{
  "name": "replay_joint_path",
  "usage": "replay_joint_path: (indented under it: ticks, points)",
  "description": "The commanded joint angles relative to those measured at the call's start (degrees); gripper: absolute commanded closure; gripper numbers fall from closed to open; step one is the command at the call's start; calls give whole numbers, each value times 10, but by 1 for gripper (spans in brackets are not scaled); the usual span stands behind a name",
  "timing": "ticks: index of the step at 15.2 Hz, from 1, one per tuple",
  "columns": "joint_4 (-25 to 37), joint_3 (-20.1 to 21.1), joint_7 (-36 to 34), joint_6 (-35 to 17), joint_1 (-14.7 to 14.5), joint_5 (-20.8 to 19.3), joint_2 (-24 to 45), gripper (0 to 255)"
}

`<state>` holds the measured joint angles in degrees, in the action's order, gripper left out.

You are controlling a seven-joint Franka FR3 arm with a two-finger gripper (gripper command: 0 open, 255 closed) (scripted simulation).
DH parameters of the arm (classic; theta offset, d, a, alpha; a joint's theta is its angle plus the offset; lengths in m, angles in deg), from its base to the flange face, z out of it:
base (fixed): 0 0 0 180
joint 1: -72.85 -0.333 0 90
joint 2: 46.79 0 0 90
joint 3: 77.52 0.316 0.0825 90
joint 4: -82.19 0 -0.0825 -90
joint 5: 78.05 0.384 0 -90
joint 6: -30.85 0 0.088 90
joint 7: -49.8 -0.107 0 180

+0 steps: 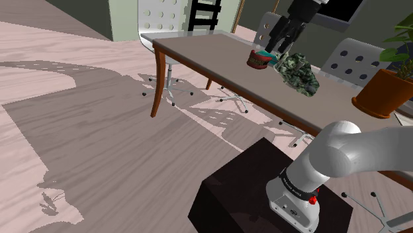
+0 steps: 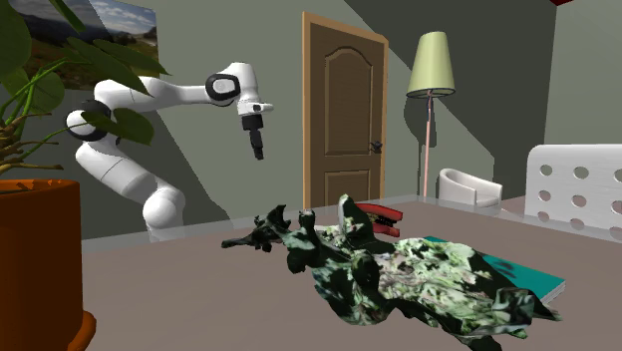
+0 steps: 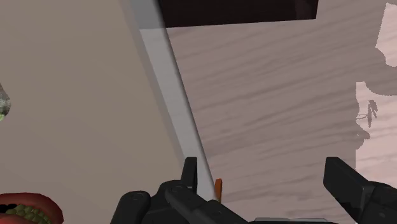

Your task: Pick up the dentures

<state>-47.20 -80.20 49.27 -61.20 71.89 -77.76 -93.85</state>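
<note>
With gripper (image 3: 262, 168) apart and empty, move over the red dentures (image 3: 27, 209), go straight down toward the surface (image 3: 70, 95), then squeeze softly.

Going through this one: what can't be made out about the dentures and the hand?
Wrist view: the dentures are cut off by the frame edge.
Second exterior view: the crumpled green-black object hides most of them.
Shoulder view: the hand overlaps their far side, so the gap between cannot be told.
</note>
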Motion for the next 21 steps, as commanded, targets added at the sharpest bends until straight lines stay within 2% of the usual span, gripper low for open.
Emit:
replay_joint_path:
  ticks: [1, 12, 17, 21]
  points:
    - [0, 0, 0, 0, 0, 0, 0, 0]
    - [91, -119, 129, -61, 13, -34, 177, 0]
    - [161, -170, 192, -77, 15, -24, 276, 0]
    - [230, -209, 246, -80, 19, 0, 363, 0]
